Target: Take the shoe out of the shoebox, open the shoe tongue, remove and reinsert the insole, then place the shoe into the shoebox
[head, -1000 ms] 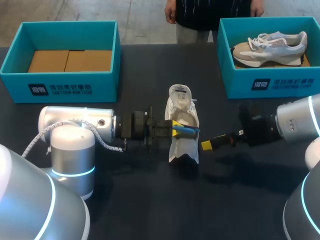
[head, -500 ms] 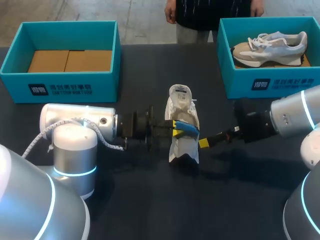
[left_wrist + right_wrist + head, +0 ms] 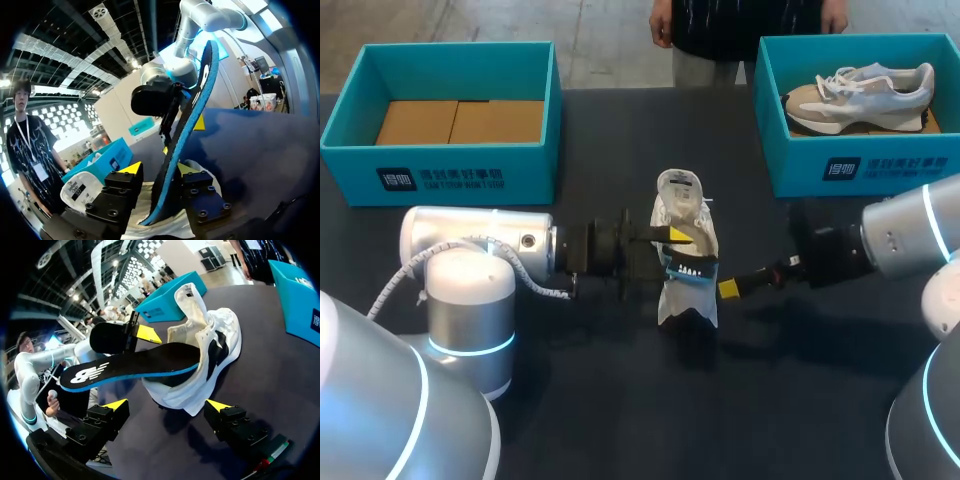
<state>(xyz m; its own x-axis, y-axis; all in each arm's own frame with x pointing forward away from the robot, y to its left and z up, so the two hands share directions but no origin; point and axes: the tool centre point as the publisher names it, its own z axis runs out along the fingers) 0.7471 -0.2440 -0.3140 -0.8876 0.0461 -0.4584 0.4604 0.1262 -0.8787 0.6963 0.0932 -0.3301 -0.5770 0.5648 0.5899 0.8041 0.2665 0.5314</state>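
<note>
While the left jaws clamp the insole [image 3: 135,367] sticking from the shoe [image 3: 222,337], the right jaws stand wide alongside.

Foam and cloth
The insole [image 3: 140,365] in my left claw [image 3: 158,168] looks matt black, blue foam rim; shoe [image 3: 222,340], white cloth.

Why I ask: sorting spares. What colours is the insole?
The insole is black on top, white logo, blue underside; best in right wrist view.
</note>
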